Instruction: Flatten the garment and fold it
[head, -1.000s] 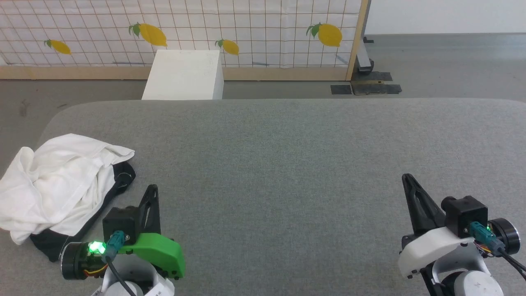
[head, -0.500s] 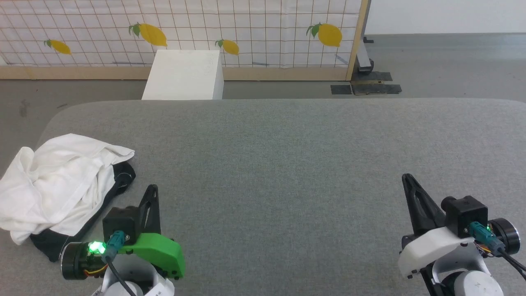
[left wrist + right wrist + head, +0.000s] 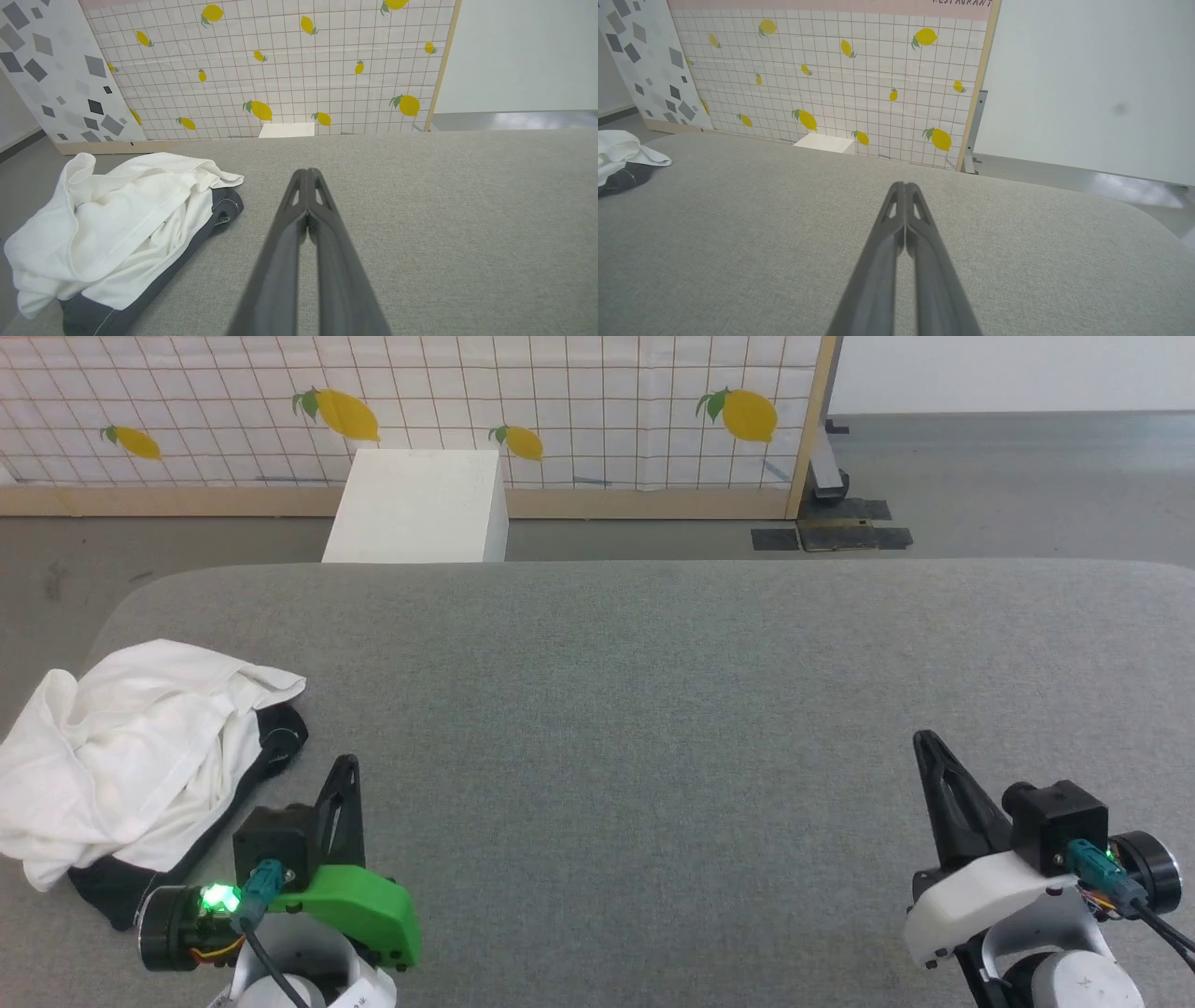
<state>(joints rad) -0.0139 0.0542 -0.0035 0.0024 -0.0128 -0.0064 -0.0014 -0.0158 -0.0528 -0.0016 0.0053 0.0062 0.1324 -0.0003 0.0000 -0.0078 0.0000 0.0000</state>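
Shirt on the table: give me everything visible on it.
The shirt lies crumpled in a heap at the left edge of the grey fabric-covered table, unfolded. Thin, soft white fabric bunches on top; black parts poke out beneath on its near and right sides. It rests on the table; the shut left end effector sits beside it, apart.

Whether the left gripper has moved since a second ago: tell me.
No. The left gripper sits at the same spot beside the garment, below the white box in the head view.
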